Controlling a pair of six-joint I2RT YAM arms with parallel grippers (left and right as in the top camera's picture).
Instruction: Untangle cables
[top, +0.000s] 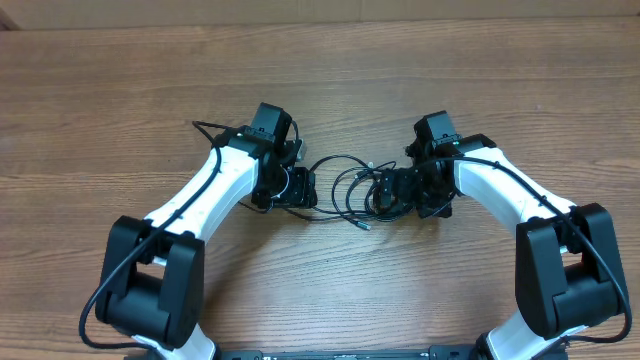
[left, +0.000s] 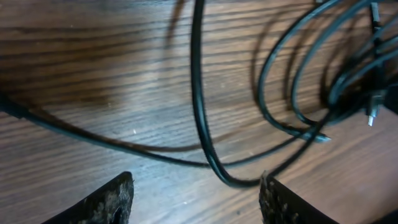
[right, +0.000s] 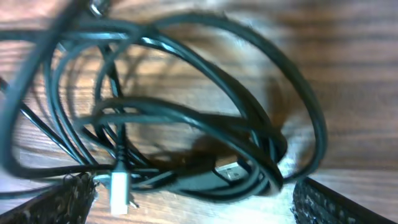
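Black cables (left: 195, 93) form one tangle between left tool (left: 196, 200) and right tool (right: 194, 198), both agape.

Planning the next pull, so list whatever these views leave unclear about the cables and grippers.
- Number of cables: overhead, too small; right wrist, loops overlap and blur.
- Where strands end: left wrist, they run off the top and right edges.
- The silver plug: right wrist, partly covered by loops.
- Fingers of the left gripper and right gripper: cut off by the bottom edges of the wrist views; overhead, too dark and small.
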